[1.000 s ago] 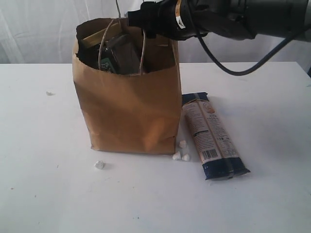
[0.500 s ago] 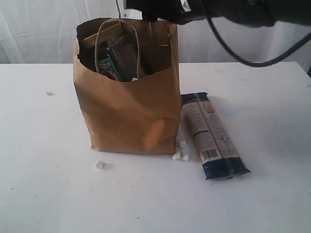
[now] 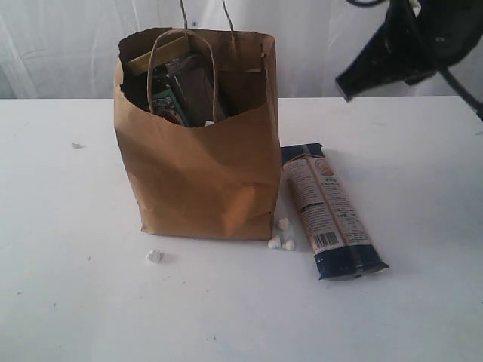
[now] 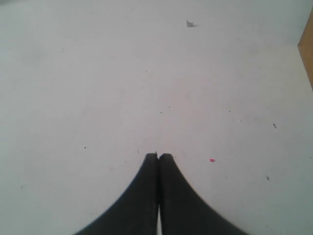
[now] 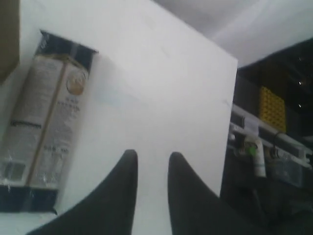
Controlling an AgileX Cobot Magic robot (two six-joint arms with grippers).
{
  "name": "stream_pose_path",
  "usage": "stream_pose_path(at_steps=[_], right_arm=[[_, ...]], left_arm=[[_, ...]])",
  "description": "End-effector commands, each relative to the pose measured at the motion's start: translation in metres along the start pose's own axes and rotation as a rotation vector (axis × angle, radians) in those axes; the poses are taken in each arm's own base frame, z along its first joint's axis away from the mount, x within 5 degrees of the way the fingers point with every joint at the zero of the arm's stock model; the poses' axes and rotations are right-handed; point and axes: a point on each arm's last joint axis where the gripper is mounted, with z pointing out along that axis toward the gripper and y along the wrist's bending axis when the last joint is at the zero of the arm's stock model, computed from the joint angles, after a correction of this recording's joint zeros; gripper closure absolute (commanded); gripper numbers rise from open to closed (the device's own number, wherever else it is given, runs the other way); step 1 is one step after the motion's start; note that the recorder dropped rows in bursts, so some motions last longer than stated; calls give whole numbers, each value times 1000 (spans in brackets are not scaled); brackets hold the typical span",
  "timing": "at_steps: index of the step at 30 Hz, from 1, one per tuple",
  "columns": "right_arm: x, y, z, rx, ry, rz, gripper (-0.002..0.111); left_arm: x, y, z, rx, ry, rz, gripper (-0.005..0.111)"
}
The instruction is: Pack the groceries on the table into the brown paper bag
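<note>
White tabletop [image 3: 75, 302] spreads wide beneath a brown paper bag [image 3: 204, 181], which stands upright left of centre, its ragged mouth open so goods can be dropped in from above. Several groceries [image 3: 189, 90] already sit packed inside, with dark packaging showing past the rim; which items they are is hard to tell. The robot's right hand [image 5: 152, 157] hangs in the air to the right of the bag, its jaws a narrow gap apart with nothing between them. Below it, just beside the bag's right wall, the long dark-blue noodle packet [image 3: 328, 215] lies flat, label up. It is the one item seen outside the bag and, by the look of things, the next to be picked. The left hand [image 4: 158, 157], pressed shut and empty, waits over bare tabletop near the bag's edge, apparently held clear of the work. Small white crumbs [image 3: 281, 240] lie between bag and packet.
</note>
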Motion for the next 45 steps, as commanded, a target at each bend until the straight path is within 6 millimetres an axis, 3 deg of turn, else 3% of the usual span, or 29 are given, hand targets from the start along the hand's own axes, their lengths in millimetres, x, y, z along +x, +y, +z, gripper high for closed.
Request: stream_pose_path(at_steps=[1, 9, 18, 25, 29, 33, 37, 40, 45], right_arm=[[19, 12, 12, -29, 115, -53, 96], [58, 47, 36, -203, 281, -73, 108], [86, 78, 38, -389, 393, -165, 108], [85, 121, 9, -528, 282, -258, 108], [82, 160, -11, -647, 142, -318, 108], [76, 203, 2, -743, 123, -301, 108], [51, 253, 18, -892, 12, -260, 108], [42, 270, 32, -896, -53, -226, 107], [37, 298, 55, -895, -64, -147, 83]], left_arm=[[1, 0, 0, 4, -5, -2, 107], [1, 0, 0, 4, -5, -2, 107], [1, 0, 0, 4, -5, -2, 107], [1, 0, 0, 4, -5, -2, 107], [1, 0, 0, 4, -5, -2, 107], [1, 0, 0, 4, -5, -2, 107], [1, 0, 0, 4, -5, -2, 107], [1, 0, 0, 4, -5, -2, 107], [1, 0, 0, 4, -5, -2, 107]])
